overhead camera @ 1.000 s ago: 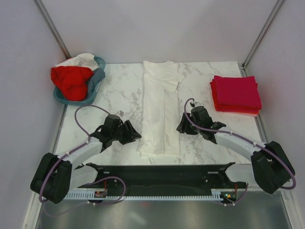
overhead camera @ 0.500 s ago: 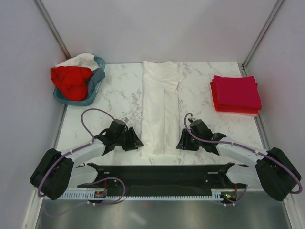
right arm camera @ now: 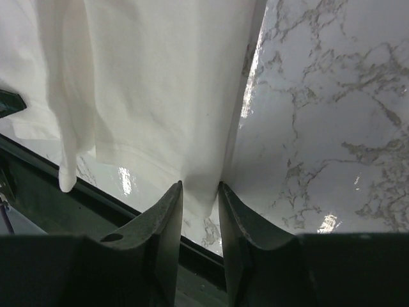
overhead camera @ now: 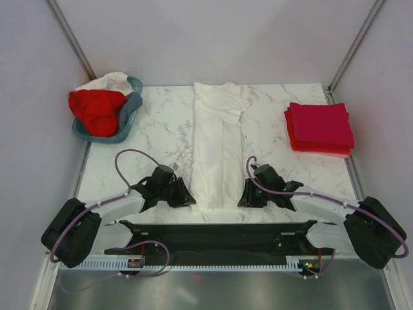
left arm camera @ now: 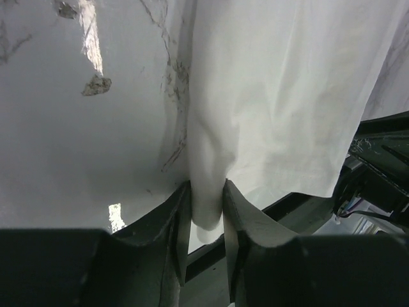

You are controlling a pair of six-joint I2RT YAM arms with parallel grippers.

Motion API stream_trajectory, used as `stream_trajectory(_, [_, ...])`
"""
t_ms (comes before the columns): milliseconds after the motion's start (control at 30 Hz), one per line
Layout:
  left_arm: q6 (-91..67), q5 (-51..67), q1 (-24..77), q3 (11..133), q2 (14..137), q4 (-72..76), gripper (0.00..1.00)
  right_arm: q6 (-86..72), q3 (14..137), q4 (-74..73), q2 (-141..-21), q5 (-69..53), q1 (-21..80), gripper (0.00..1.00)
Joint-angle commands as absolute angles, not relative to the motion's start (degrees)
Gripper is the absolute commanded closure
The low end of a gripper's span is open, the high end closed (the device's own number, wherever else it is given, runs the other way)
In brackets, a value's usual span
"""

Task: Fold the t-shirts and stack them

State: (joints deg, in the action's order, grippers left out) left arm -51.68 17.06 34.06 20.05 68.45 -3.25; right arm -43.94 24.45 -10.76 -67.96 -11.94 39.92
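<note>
Top view, compared with one second back:

- White t-shirt [overhead camera: 218,142] lies as a long narrow strip, collar end at the far side and hem end toward the arm bases. Position unchanged. The hem end looks slightly narrower than before, its corners drawn in a little.
- Left gripper [overhead camera: 187,197]: one second ago it sat off the shirt's left edge, about level with the lower half of the strip and clear of the cloth. It has since travelled toward the bases and inward, and is now at the shirt's near-left hem corner. In the left wrist view a bunched ridge of white cloth sits between the two fingers [left arm camera: 176,220], touching both: clamped on the shirt.
- Right gripper [overhead camera: 246,197]: the same move mirrored. It was beside the shirt's right edge farther up the strip and is now at the near-right hem corner. In the right wrist view the corner fills the narrow gap between the fingers [right arm camera: 167,217]: gripping the shirt.
- Both sets of jaws are visibly narrower than a second ago.
- Folded stack [overhead camera: 319,128] of crimson and red shirts, well right of the white shirt: not moved.
- Teal basket [overhead camera: 131,111], well left of the white shirt's collar end, holding a red t-shirt [overhead camera: 97,108] and some white cloth: no change.
</note>
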Motion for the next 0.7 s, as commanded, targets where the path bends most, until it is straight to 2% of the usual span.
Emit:
stream_trajectory(0, [-53.3,17.5,35.2,17.6,67.4,-6.0,0.67,-44.6,23.6,-11.7,-68.5,-12.0,40.6,0.64])
stream_trajectory(100, [-53.8,17.6,35.2,16.5,64.8,-7.3,0.74,-45.0,23.4,-11.8,-68.1,-12.0,40.8,0.79])
stream_trajectory(133, [-53.9,18.0,35.2,16.3,64.1,-7.6,0.84,-45.1,23.4,-12.0,-68.1,-12.1,40.7,0.83])
stream_trajectory(167, [-53.9,18.3,35.2,16.3,62.4,-8.2,0.88,-45.2,23.6,-12.4,-67.6,-12.4,40.8,0.92])
stream_trajectory(267, [-54.3,19.9,35.2,16.3,59.6,-10.0,0.97,-45.4,24.5,-13.5,-65.8,-12.7,40.7,1.0])
stream_trajectory(467, [-57.0,23.4,35.3,16.7,52.5,-13.0,0.98,-44.6,27.3,-17.9,-62.2,-12.7,40.8,1.0])
stream_trajectory(667, [-58.0,23.3,35.3,15.6,51.9,-13.4,0.98,-44.6,26.5,-18.9,-60.9,-13.0,40.8,1.0])
